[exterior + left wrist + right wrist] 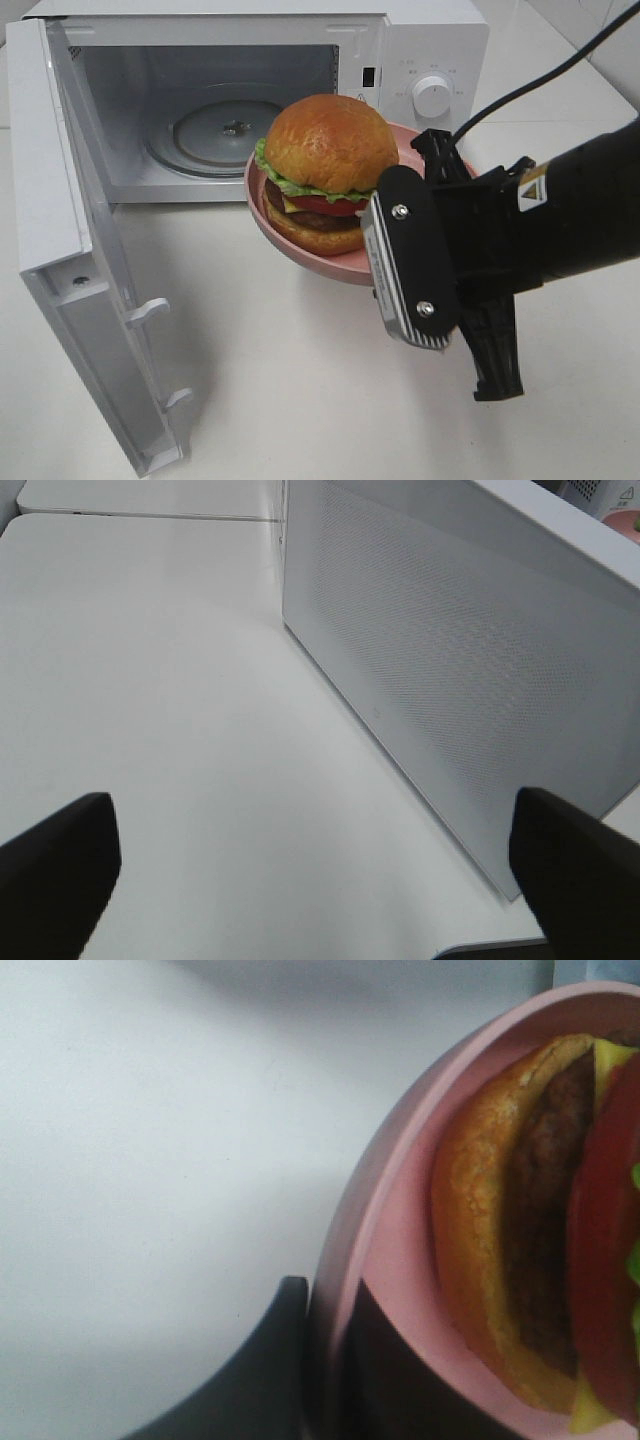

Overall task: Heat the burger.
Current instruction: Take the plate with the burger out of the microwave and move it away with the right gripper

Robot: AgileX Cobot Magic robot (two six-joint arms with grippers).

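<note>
The burger [328, 150], with a glossy golden bun, green lettuce and dark filling, sits on a pink round plate [322, 264]. The plate hangs tilted above the table, just in front of the open microwave cavity [215, 120]. My right gripper [425, 175] is shut on the plate's right rim. In the right wrist view its dark fingers [285, 1360] pinch the plate rim [345, 1260], with the burger [520, 1240] close behind. My left gripper [315, 880] is open with nothing between its fingers. It hovers over bare table beside the microwave's white perforated panel [450, 660], and the exterior high view does not show it.
The microwave door [85, 250] stands swung wide to the left, reaching toward the table's front. A glass turntable [222, 130] lies inside the cavity. The control panel and dial [432, 96] are on the right. A black cable [540, 80] runs to the right arm.
</note>
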